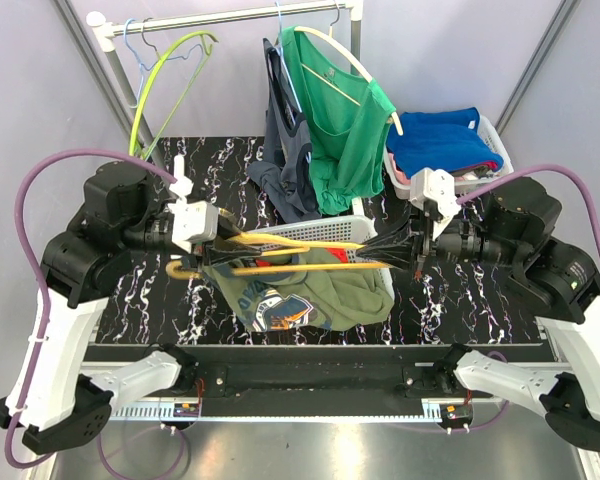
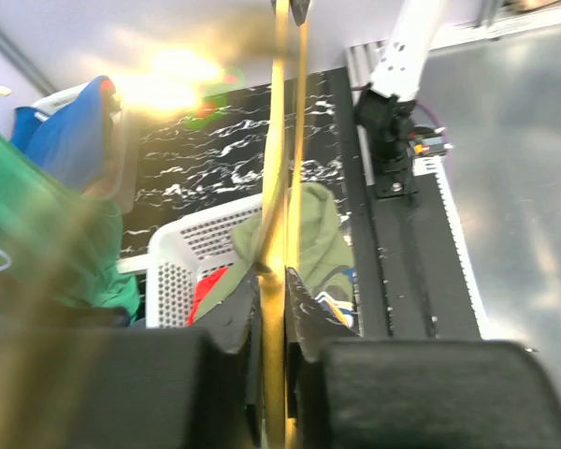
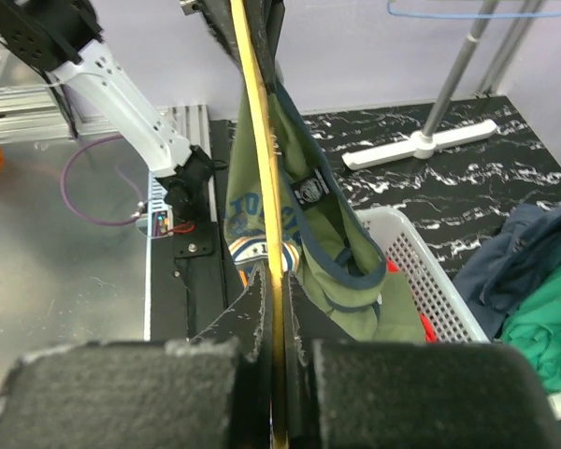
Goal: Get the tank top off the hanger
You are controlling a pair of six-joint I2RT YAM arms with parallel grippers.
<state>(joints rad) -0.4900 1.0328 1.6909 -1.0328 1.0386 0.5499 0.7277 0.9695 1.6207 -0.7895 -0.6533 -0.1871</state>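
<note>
A yellow hanger (image 1: 280, 243) lies level above the white basket (image 1: 310, 228), held at both ends. My left gripper (image 1: 223, 240) is shut on its left end, my right gripper (image 1: 412, 262) on its right end. An olive tank top (image 1: 320, 295) with a navy trim and a printed front hangs from the hanger toward the near edge. In the left wrist view the hanger (image 2: 282, 187) runs out from between my fingers (image 2: 323, 318) over the tank top (image 2: 318, 243). In the right wrist view the tank top (image 3: 309, 187) drapes off the hanger (image 3: 257, 140).
A clothes rail at the back holds a green top (image 1: 345, 110), a grey garment (image 1: 285, 140) and an empty lime hanger (image 1: 165, 80). A second basket with blue clothes (image 1: 445, 140) stands at the back right. Something red lies in the white basket (image 2: 182, 262).
</note>
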